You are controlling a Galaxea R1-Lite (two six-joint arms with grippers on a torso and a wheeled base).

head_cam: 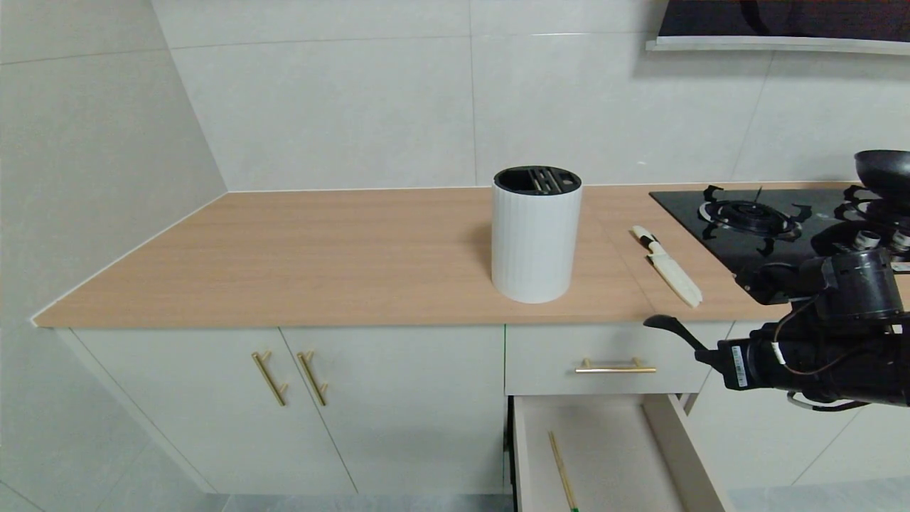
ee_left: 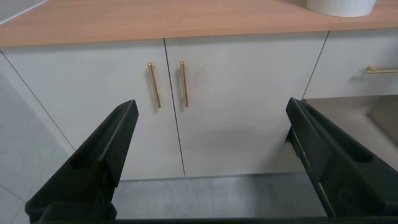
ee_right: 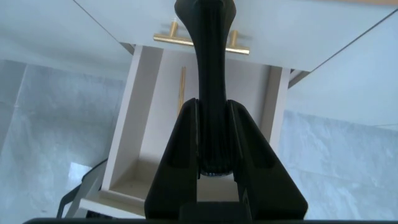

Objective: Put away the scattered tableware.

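Well, the countertop (head_cam: 320, 256) stretches far to the left of the white knife holder (head_cam: 535, 245). A knife (head_cam: 668, 269) lies right of it, beside the stove (head_cam: 753, 220). Below, the open drawer (head_cam: 682, 455) holds chopsticks (head_cam: 561, 469). The right gripper (head_cam: 714, 353) hangs slanted down off the counter's near edge, pinching a black utensil (head_cam: 672, 328). The left gripper (ee_left: 211, 109) is spread wide, facing the cabinet doors (ee_left: 236, 118).

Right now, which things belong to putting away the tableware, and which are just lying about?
Job: black utensil held by the right gripper; knife on the counter; chopsticks in the open drawer; white holder.
Not the job: gas hob; dark pan; cabinet doors.
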